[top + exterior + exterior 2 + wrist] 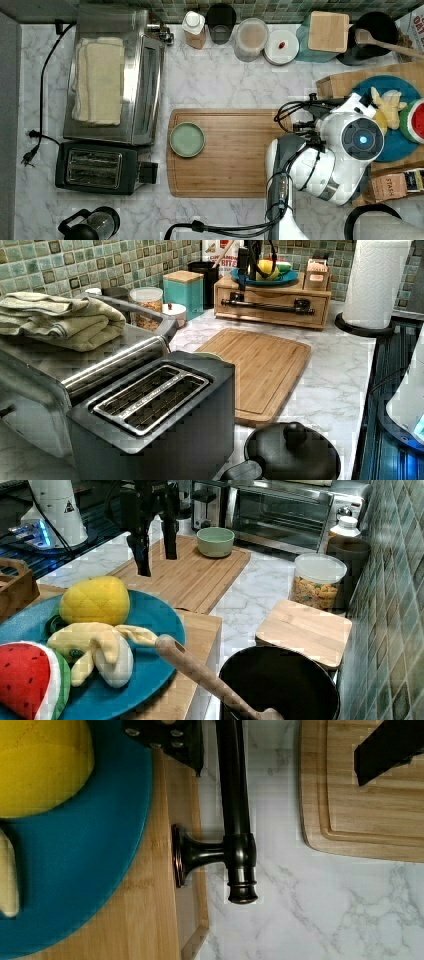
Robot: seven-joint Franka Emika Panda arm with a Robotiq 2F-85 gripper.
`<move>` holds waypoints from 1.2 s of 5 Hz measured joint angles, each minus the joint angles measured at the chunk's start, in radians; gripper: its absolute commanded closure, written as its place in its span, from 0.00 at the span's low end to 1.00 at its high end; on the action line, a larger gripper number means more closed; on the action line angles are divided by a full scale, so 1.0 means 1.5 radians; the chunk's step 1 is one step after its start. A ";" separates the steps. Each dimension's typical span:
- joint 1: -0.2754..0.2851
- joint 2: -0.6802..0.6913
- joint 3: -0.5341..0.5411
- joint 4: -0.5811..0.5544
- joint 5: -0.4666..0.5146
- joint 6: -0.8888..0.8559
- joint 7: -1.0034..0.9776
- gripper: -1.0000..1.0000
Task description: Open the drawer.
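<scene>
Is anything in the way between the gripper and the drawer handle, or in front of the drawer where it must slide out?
Nothing visible blocks the gripper from the handle. Ahead of the drawer lies bare marble, then the cutting board, lying apart from it.

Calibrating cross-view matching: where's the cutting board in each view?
Top view: cutting board centre, left of the arm.
Left view: centre, in front of the drawer.
Right view: upper middle, beneath the gripper.
Wrist view: across marble from the drawer handle.
Shared landmark: the blue plate.
</scene>
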 measured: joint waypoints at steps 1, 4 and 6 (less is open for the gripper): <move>0.000 0.001 0.000 -0.007 -0.007 0.013 0.000 0.00; 0.002 0.001 -0.002 -0.055 -0.052 0.065 0.001 0.00; 0.002 0.026 -0.002 -0.063 -0.069 0.066 0.032 0.00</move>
